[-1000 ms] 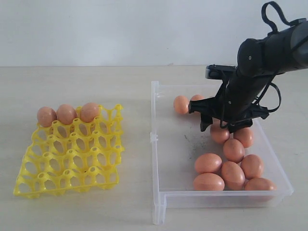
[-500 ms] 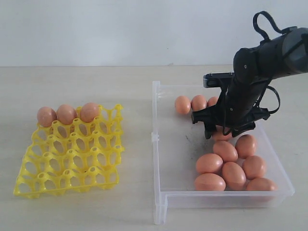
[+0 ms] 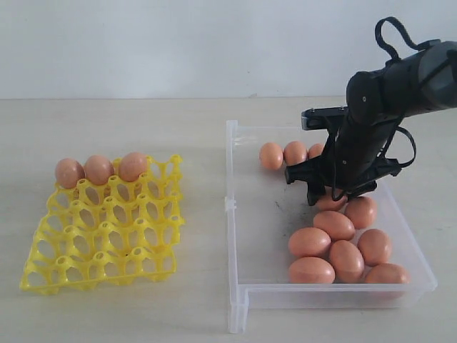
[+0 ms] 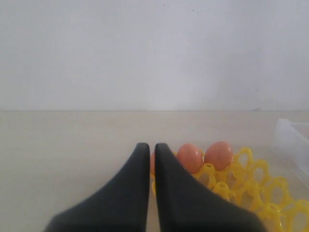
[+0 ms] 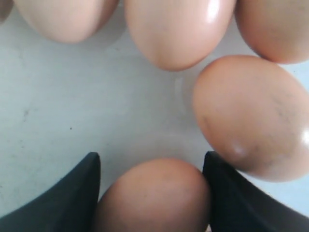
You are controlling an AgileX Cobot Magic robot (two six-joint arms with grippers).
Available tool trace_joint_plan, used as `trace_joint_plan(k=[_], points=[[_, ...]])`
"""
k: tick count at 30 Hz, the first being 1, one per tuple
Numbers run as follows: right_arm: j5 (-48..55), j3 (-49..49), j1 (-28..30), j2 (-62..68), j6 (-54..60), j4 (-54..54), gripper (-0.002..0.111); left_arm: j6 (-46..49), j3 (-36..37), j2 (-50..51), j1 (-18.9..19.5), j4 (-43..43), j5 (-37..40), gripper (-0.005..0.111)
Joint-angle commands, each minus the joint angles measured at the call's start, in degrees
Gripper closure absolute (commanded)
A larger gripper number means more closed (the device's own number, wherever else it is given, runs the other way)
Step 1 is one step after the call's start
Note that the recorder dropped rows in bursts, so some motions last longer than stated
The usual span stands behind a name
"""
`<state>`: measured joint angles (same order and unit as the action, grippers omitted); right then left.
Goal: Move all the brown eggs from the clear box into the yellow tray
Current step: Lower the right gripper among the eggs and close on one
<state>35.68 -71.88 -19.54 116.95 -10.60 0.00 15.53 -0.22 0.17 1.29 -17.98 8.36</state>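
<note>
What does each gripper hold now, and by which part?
The left gripper is shut and empty. The right gripper flanks one brown egg at its two sides; a firm hold cannot be told.

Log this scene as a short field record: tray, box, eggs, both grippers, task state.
tray: bright yellow plastic lattice egg tray, three orange-brown oval eggs in its far row, other cups empty
box: large clear plastic rectangular box, about eleven loose eggs on its floor, some partly hidden
left gripper: shut, empty, facing the tray
right gripper: down inside the box, fingers either side of one egg; firm grip not certain
task state: most eggs not yet moved
</note>
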Motion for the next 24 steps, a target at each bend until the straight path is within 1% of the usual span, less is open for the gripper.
trace_joint_plan(k=[1,3,4,5,6,7,8,11,15,17,20,24], points=[[-0.26,0.30,0.23,0.89,4.43,-0.51,0.107,0.01,0.22,-0.17,0.12,-0.30,-0.83,0.103],[-0.26,0.30,0.23,0.89,6.73,0.00,0.100,0.01,0.22,-0.17,0.12,-0.30,-0.83,0.103],[-0.26,0.30,0.23,0.89,7.17,0.67,0.086,0.01,0.22,-0.17,0.12,-0.30,-0.83,0.103],[-0.37,0.30,0.23,0.89,7.17,0.84,0.078,0.01,0.22,-0.17,0.12,-0.30,-0.83,0.103],[-0.37,0.30,0.23,0.89,7.17,1.44,0.058,0.01,0.22,-0.17,0.12,-0.30,-0.83,0.103],[-0.37,0.30,0.23,0.89,7.04,1.92,0.050,0.01,0.22,-0.17,0.12,-0.30,-0.83,0.103],[-0.51,0.30,0.23,0.89,4.89,2.44,0.040,0.01,0.22,-0.17,0.12,-0.30,-0.83,0.103],[1.09,0.30,0.23,0.89,3.25,2.90,0.045,0.01,0.22,-0.17,0.12,-0.30,-0.83,0.103],[4.48,0.06,0.23,0.89,1.90,2.90,0.045,0.01,0.22,-0.17,0.12,-0.30,-0.83,0.103],[7.51,-1.91,0.23,0.89,1.07,2.90,0.045,0.01,0.22,-0.17,0.12,-0.30,-0.83,0.103],[15.02,-6.86,0.23,0.89,0.83,4.67,0.045,0.01,0.22,-0.17,0.12,-0.30,-0.83,0.103],[18.72,-7.67,-0.34,0.89,0.01,4.43,0.045,0.01,0.22,-0.17,0.12,-0.30,-0.83,0.103]])
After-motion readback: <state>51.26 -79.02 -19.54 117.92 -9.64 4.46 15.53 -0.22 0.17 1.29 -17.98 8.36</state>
